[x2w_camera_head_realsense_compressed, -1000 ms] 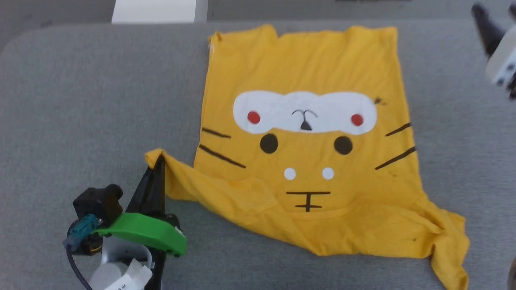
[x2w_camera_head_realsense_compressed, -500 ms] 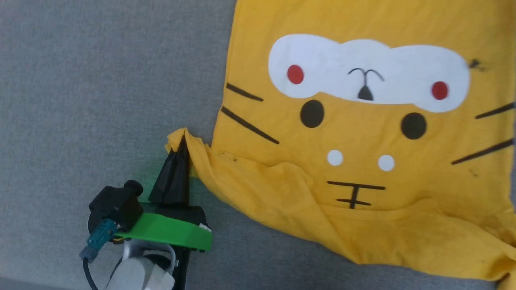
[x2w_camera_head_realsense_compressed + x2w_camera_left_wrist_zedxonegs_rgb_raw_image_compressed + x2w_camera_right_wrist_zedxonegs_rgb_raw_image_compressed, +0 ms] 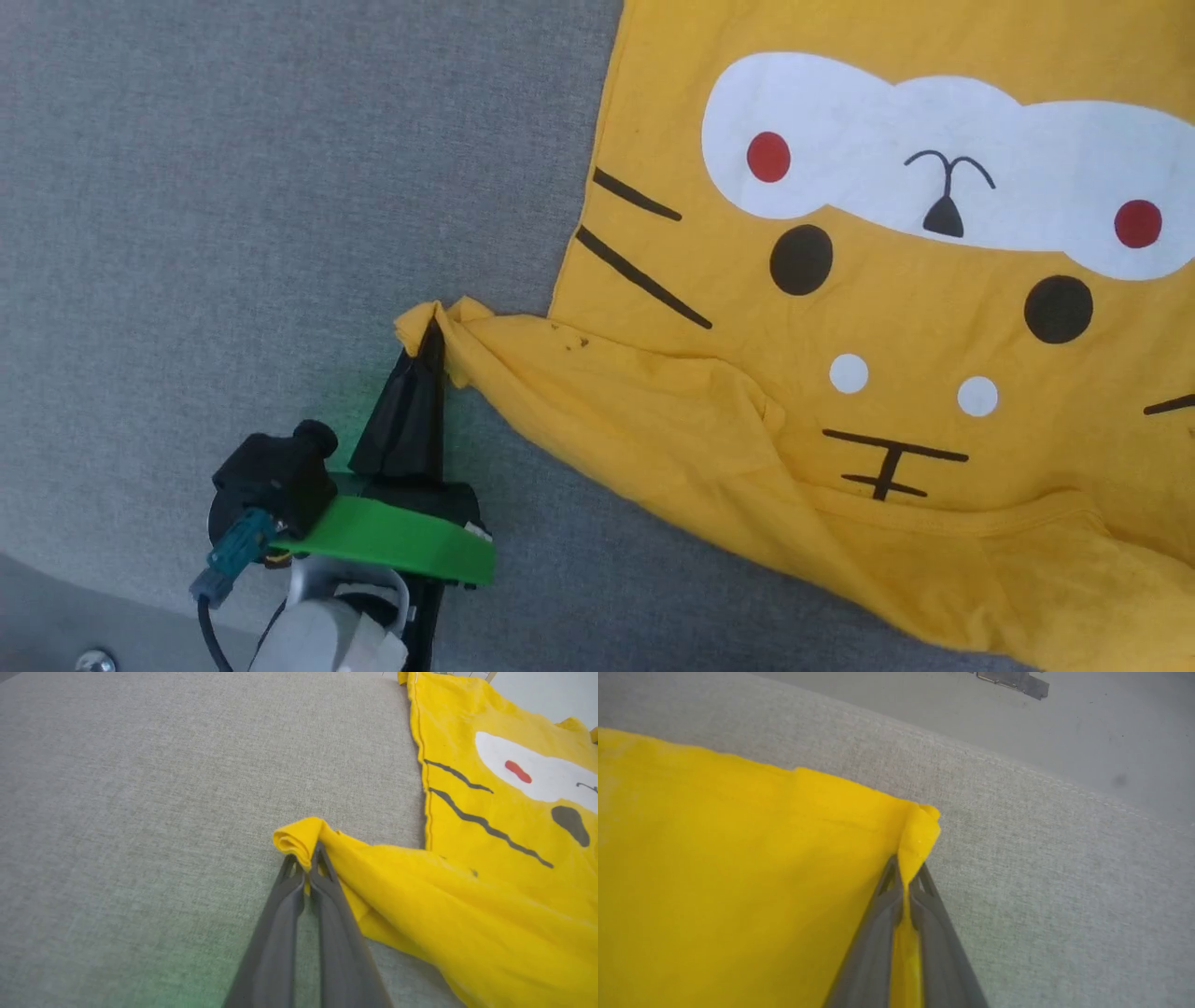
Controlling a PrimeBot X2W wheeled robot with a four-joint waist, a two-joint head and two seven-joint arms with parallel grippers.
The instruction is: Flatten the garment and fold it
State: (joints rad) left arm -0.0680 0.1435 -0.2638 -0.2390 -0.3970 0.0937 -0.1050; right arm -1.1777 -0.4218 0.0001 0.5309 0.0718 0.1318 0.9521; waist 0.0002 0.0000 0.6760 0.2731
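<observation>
The garment [image 3: 896, 327] is a bright yellow T-shirt lying print-up on the grey table, with a white patch, red dots and black whisker lines. My left gripper [image 3: 431, 329] is shut on a bunched sleeve corner at the shirt's left side; the left wrist view has the dark fingers [image 3: 322, 877] pinching that yellow fold [image 3: 299, 837]. In the right wrist view my right gripper [image 3: 906, 870] is shut on another corner of the garment [image 3: 738, 868], with yellow cloth running down between its fingers. The lower part of the shirt is wrinkled.
Grey fabric-covered table [image 3: 233, 187] stretches to the left of the shirt. Its rounded front edge shows at the lower left [image 3: 56, 569]. In the right wrist view the table's far edge and pale floor [image 3: 1064, 742] lie beyond the held corner.
The head camera has swung closer and leftward, so the shirt fills more of the picture. My right gripper, open at the upper right a second ago, has closed on a shirt corner.
</observation>
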